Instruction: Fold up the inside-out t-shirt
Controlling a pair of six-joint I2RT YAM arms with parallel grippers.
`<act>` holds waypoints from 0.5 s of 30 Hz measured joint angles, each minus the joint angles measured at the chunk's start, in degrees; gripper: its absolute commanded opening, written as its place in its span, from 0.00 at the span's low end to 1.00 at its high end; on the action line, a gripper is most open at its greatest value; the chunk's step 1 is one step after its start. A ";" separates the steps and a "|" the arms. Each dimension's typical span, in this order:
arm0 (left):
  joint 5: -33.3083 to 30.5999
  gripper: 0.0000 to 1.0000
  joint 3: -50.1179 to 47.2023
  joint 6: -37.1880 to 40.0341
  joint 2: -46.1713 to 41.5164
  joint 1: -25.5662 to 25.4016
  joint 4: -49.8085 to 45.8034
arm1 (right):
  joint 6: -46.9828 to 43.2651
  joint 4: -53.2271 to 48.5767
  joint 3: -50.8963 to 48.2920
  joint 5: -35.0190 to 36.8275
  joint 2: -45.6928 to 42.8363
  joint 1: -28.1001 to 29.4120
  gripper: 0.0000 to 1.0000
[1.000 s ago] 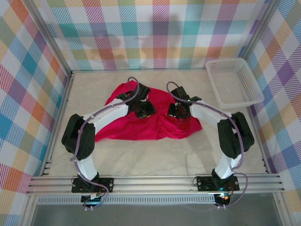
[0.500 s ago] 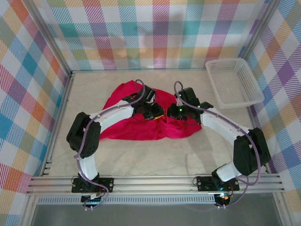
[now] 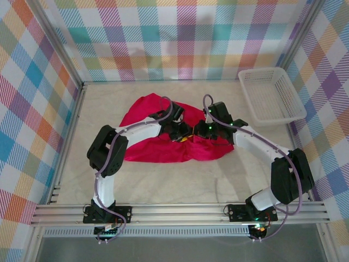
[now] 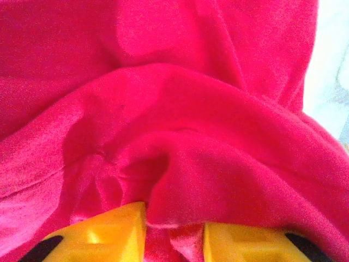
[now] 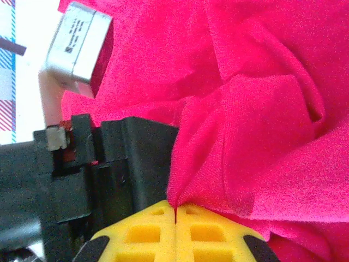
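From their bases at the near edge of the table (image 3: 180,180), both arms are being stretched inward to its middle, where the inside-out t-shirt (image 3: 152,148) is being spread as a wrinkled red heap. The left gripper (image 3: 181,132) and the right gripper (image 3: 199,131) are being held close together over the cloth's centre. In the left wrist view the yellow fingers of the left gripper, still apart, are being closed around a raised fold of the t-shirt (image 4: 191,109). In the right wrist view the right gripper (image 5: 175,210) is being pressed closed on a ridge of the fabric (image 5: 262,109). Farther off, at the far right, a white basket (image 3: 271,98) is being kept apart from the cloth, with plaid walls (image 3: 180,38) beyond
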 measured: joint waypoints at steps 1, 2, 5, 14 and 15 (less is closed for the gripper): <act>-0.07 0.17 0.04 -0.42 0.31 -0.02 0.42 | 0.20 0.31 -0.35 -0.02 -0.07 0.00 0.00; -0.24 0.13 0.07 -1.03 0.44 -0.04 0.61 | 0.37 0.44 -0.70 -0.02 -0.11 0.00 0.00; -0.85 0.01 0.33 -1.60 0.44 -0.11 0.74 | 0.59 0.96 -1.49 -0.07 -0.24 0.00 0.00; -4.22 0.00 2.89 0.33 -0.48 -0.31 -3.85 | -1.33 0.02 -1.86 2.45 -0.26 -0.63 0.00; -4.39 0.00 3.08 0.66 -1.16 -0.33 -4.72 | -1.62 -0.07 -2.10 2.91 -0.26 -0.87 0.00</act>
